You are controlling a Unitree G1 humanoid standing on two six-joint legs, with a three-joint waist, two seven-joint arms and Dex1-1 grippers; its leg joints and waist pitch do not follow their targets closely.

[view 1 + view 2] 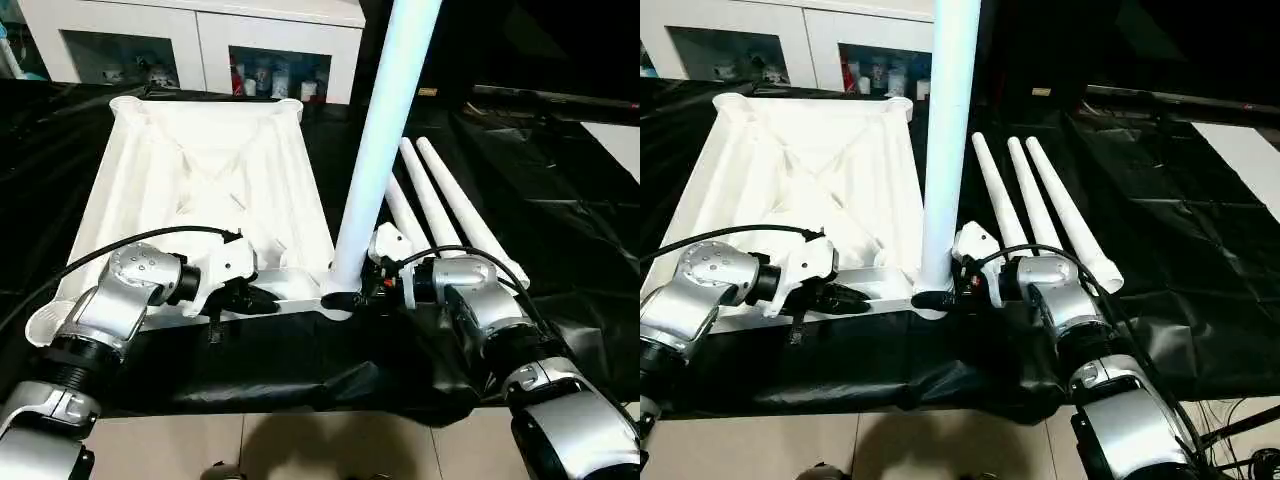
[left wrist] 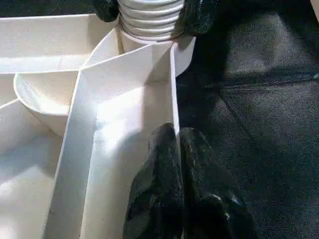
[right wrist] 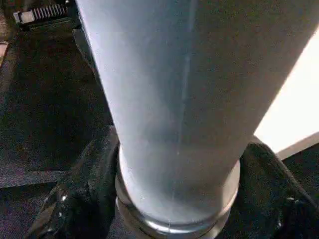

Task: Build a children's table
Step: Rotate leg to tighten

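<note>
The children's table top (image 1: 200, 170) lies upside down on the black-draped work table, ribs facing up. One white leg (image 1: 385, 130) stands upright in its near right corner socket (image 2: 149, 47). My right gripper (image 1: 350, 297) holds the base of this leg, a black finger (image 3: 79, 199) pressed against each side. My left gripper (image 1: 255, 300) sits at the top's near edge. In the left wrist view its fingers (image 2: 164, 189) are pinched together on the thin outer wall (image 2: 174, 89). Three more legs (image 1: 440, 200) lie side by side to the right of the top.
A white cabinet (image 1: 200, 45) with glass doors stands behind the work table. The black drape (image 1: 560, 180) is wrinkled to the right of the loose legs. The table's near edge (image 1: 300, 400) runs just below my forearms, with pale floor beneath.
</note>
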